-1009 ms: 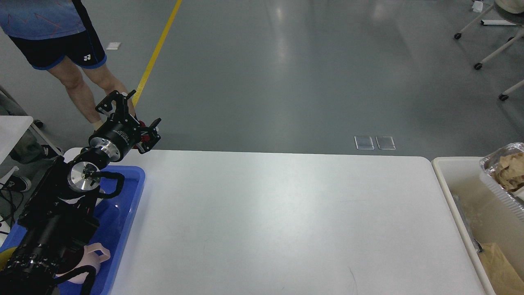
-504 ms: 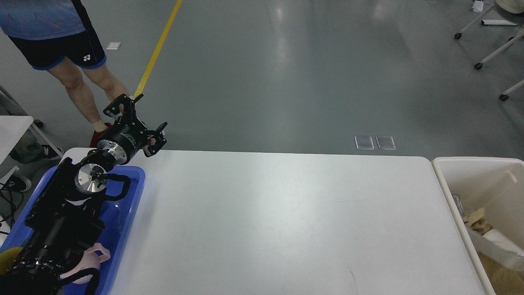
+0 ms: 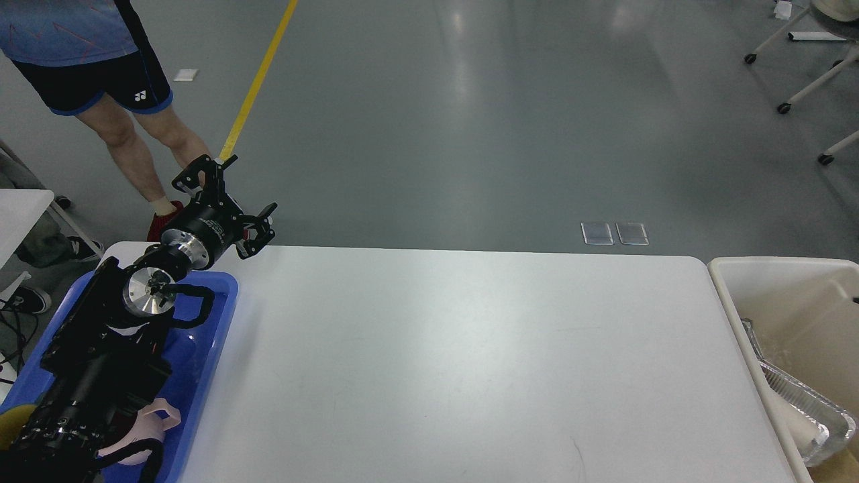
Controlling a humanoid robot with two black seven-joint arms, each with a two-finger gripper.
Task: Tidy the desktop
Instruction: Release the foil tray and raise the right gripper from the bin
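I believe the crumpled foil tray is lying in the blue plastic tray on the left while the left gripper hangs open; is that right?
Not quite: the head view shows the crumpled foil tray in the beige bin on the right. The left gripper does hang open.

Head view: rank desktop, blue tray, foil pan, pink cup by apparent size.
1. desktop, by far.
2. blue tray, though my left arm hides much of it.
3. foil pan in the beige bin, cut by the frame edge.
4. pink cup, mostly hidden; ranks 3 and 4 unsure.
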